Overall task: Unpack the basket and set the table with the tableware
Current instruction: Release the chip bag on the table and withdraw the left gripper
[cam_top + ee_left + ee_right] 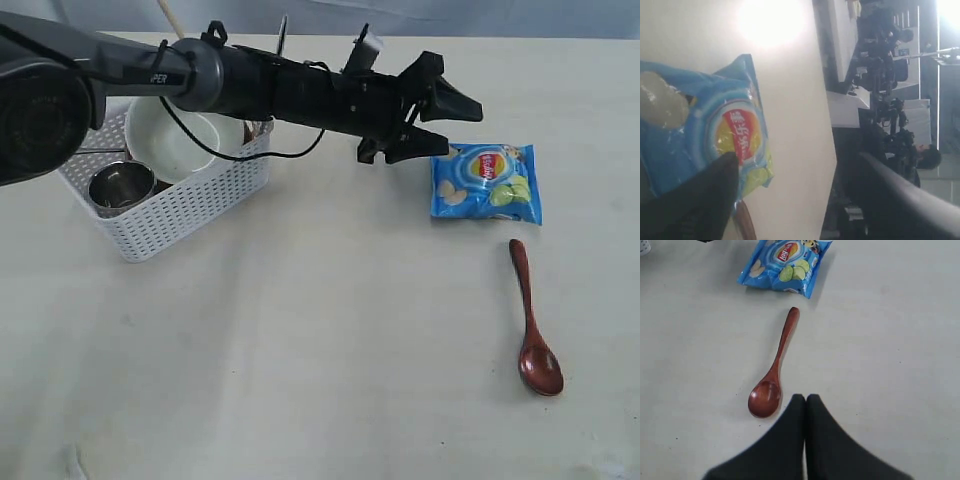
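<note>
I count one wooden spoon [527, 315], one crinkly blue bag [487, 182], one white lattice basket [190, 210]. My left tool [458, 126] stands open; my right tool [806, 401] is pinched closed.

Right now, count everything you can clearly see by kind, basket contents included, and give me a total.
Basket: 1
Bowl: 1
Steel cup: 1
Chips bag: 1
Wooden spoon: 1
Total: 5. The left arm partly hides other things in the basket.
</note>
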Robot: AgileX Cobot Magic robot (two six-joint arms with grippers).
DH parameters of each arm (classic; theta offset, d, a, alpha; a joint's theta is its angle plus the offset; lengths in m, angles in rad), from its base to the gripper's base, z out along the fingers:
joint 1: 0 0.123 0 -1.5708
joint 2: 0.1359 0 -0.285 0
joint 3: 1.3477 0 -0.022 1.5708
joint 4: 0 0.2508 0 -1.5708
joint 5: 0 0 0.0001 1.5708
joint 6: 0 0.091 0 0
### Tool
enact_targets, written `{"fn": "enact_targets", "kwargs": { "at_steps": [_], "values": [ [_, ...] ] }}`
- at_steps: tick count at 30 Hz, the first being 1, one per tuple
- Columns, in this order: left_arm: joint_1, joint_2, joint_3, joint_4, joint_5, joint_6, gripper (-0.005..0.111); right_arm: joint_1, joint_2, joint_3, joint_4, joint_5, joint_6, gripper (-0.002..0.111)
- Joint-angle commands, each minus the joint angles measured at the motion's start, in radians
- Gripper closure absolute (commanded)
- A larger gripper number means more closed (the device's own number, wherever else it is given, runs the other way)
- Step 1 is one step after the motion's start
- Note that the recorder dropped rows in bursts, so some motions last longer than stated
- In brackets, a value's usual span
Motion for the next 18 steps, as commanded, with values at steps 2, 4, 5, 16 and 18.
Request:
{"fn": "enact_targets", "kwargs": {
  "at_steps": [2,4,5,16,18],
  "values": [
    [0.000,-0.005,-0.006,-0.007,0.134,-0.006,0.043,0.000,-0.006,-0.007,-0.013,0.002,0.000,0.109],
    [0.008,-0.010,-0.006,-0.007,0.171,-0.006,0.044,0.000,-0.006,-0.007,-0.013,0.002,-0.004,0.109],
    [0.010,-0.012,-0.006,-0.007,0.189,-0.006,0.045,0.000,-0.006,-0.007,-0.013,0.002,-0.004,0.109],
    [0.066,-0.099,-0.006,-0.007,0.274,0.051,0.107,0.000,-0.006,-0.007,-0.013,0.002,-0.023,0.109],
    [0.069,-0.130,-0.003,-0.007,0.274,0.059,0.107,0.000,-0.006,-0.007,-0.013,-0.010,-0.023,0.109]
  ]
}}
